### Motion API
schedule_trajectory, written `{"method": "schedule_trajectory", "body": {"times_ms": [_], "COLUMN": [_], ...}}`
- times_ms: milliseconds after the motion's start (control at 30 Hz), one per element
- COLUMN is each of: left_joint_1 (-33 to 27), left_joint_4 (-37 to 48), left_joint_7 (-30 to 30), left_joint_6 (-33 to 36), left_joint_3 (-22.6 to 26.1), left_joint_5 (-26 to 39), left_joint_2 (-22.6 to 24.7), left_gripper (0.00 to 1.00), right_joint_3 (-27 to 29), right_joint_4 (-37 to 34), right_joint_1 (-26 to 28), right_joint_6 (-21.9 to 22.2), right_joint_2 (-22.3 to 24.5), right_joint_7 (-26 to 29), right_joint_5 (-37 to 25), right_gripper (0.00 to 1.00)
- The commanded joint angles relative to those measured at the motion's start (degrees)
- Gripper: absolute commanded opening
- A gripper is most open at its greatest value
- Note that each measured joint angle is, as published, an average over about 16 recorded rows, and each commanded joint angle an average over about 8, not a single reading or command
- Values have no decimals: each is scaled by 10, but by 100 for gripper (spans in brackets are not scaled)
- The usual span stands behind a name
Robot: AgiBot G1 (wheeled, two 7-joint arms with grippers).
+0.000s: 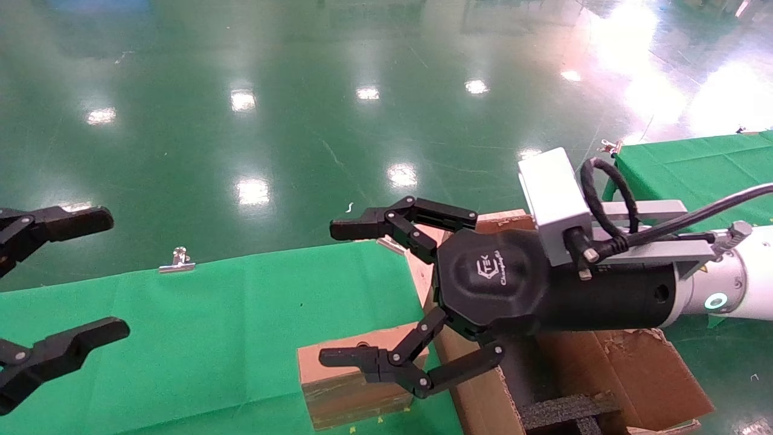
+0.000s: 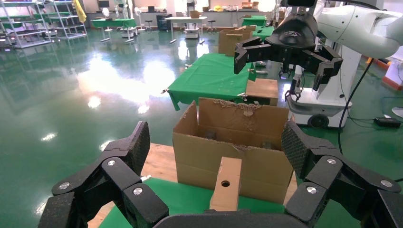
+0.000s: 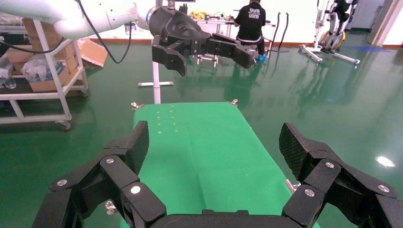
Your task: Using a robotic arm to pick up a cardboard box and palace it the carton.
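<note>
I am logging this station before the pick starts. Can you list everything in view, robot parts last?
cardboard box: one, brown, on the green cloth, beside the carton.
carton: one, brown, torn flaps, black foam inside, at the table's end.
green cloth: one covering the table, another on a table at the right.
metal clips: two, silver, on the cloth's far edge.
floor: glossy green.
right pincer: black, open, above the cardboard box.
left pincer: black, open, off to the left.
</note>
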Motion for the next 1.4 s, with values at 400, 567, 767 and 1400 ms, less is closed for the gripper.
{"method": "schedule_trajectory", "body": {"times_ms": [400, 567, 767, 1400], "left_joint_1": [0, 0, 0, 0], "left_joint_4": [0, 0, 0, 0], "left_joint_7": [0, 0, 0, 0], "left_joint_6": [0, 0, 0, 0], "left_joint_3": [0, 0, 0, 0], "left_joint_5": [0, 0, 0, 0], "left_joint_2": [0, 0, 0, 0], "left_gripper": [98, 41, 0, 0], "right_joint_3": [0, 0, 0, -133], "right_joint_4": [0, 0, -1, 8], "right_joint_1": [0, 0, -1, 120], "right_joint_6": [0, 0, 0, -17], "right_joint_2": [0, 0, 0, -43], "right_joint_7": [0, 0, 1, 80], "right_joint_5": [0, 0, 0, -273], "right_gripper": [100, 100, 100, 100]}}
